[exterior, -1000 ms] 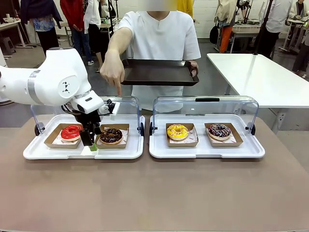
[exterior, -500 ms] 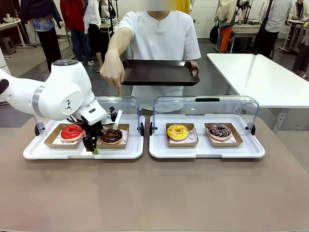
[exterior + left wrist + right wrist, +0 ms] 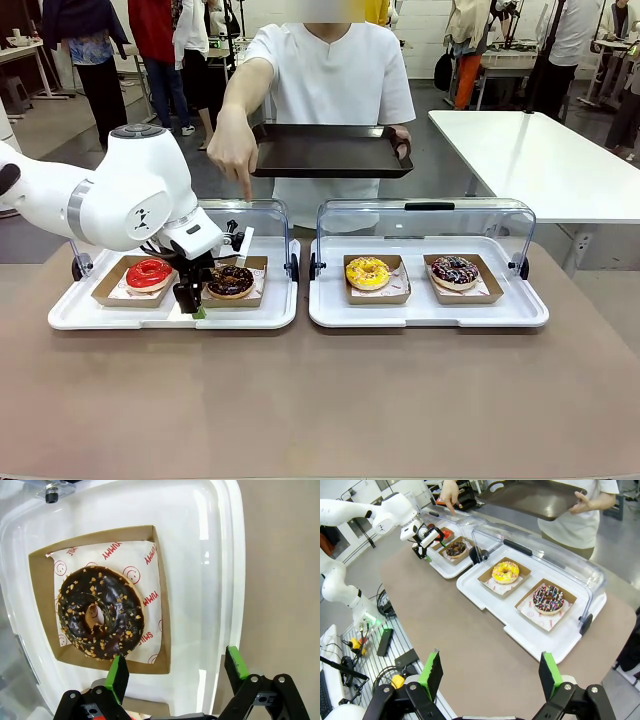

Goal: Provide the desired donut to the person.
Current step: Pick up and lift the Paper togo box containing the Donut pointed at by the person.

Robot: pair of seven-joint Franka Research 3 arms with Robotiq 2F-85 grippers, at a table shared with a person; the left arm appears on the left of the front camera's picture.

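Lowered, left claw (image 3: 176, 659) gapes beside chocolate donut (image 3: 120, 617).

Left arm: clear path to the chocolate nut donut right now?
Probably yes: the clear lid is raised, the left arm's fingers stand open right beside the chocolate donut, nothing between. Needs a small sideways shift.

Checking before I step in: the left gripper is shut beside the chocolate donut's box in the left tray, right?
No: the left gripper is open, its green pads standing apart, as the left wrist view shows. It is indeed beside the box of the chocolate donut in the left tray.
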